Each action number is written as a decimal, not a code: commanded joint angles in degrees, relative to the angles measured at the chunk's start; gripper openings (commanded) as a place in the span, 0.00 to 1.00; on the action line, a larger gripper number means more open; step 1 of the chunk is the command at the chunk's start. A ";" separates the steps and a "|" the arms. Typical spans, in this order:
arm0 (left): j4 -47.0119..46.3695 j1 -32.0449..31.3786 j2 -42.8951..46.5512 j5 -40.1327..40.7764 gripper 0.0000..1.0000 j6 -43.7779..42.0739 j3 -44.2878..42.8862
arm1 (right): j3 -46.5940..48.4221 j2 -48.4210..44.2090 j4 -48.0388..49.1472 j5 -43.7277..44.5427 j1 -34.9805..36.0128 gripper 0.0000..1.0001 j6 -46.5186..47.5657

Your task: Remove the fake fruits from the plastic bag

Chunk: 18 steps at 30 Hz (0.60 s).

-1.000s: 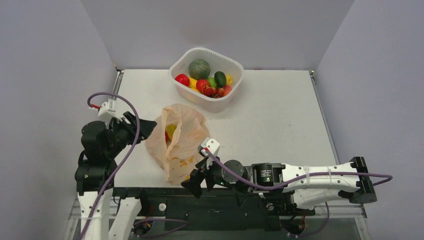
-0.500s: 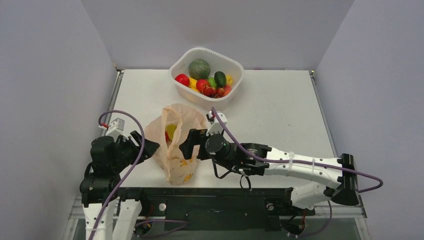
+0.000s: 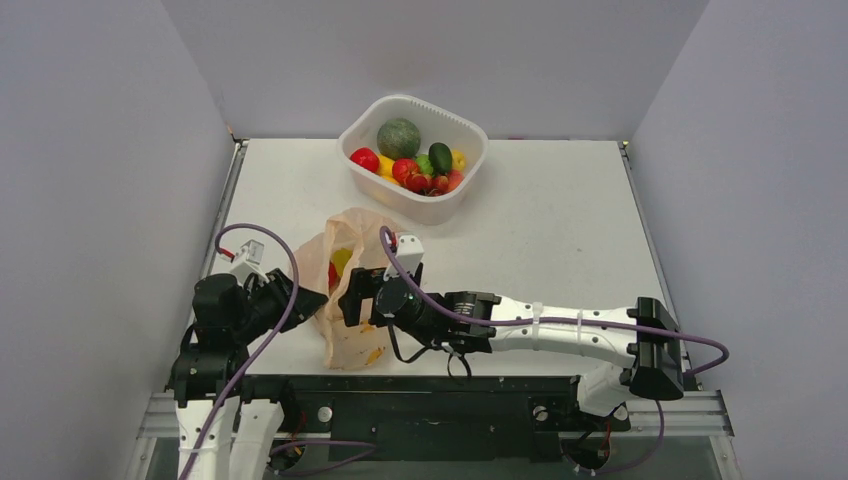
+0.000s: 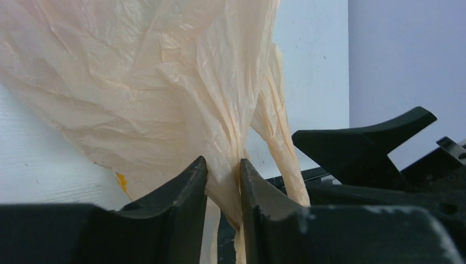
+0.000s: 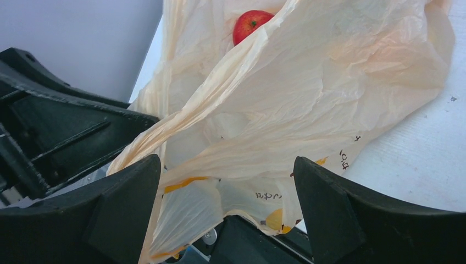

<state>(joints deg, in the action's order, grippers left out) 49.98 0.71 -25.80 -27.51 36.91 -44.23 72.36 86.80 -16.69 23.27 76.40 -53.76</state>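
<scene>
The peach-orange plastic bag [image 3: 365,262] stands crumpled at the table's near left, mouth facing up. Inside it show a yellow-green fruit [image 3: 342,260] and a red one [image 3: 333,273]; the right wrist view sees the red fruit [image 5: 250,25] deep in the bag [image 5: 308,93]. My left gripper [image 3: 312,298] is at the bag's left side. In the left wrist view it [image 4: 223,179] pinches a gathered fold of the bag [image 4: 165,82]. My right gripper [image 3: 348,297] hovers over the bag's near part. It [image 5: 226,165] stands wide open with bag film between the fingers.
A white tub [image 3: 470,128] at the back centre holds a dark-green melon [image 3: 399,136] and several small fruits. The table's near edge and black frame [image 3: 420,385] run just in front of the bag's bottom. The left wall [image 3: 100,200] is close to the left arm.
The right arm swung from the near edge toward the back onto the bag, its jaws staying wide. The left gripper slid toward the near edge along the bag's left side and closed on a fold.
</scene>
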 commanded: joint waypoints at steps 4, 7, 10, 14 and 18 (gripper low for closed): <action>-0.14 -1.06 0.28 0.82 0.00 -3.69 -0.53 | 3.88 -2.29 1.51 9.05 4.65 0.87 4.47; -0.45 -1.98 0.23 0.78 0.00 -3.55 -0.72 | 5.18 -1.61 1.04 10.34 6.55 0.87 5.71; -1.29 -2.16 -0.01 0.27 0.00 -3.11 -0.64 | 6.96 0.03 0.54 10.89 6.97 0.86 6.15; -2.31 -2.58 -0.45 -0.55 0.00 -2.55 -0.99 | 10.37 3.98 0.45 10.53 6.98 0.83 6.84; -2.97 -3.01 -1.26 -1.09 0.00 -2.40 -1.33 | 11.55 7.33 1.89 9.57 6.95 0.79 7.63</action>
<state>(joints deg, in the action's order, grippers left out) 50.24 -1.80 -26.06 -27.33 34.79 -43.75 81.91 91.26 -16.32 31.77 83.33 -47.75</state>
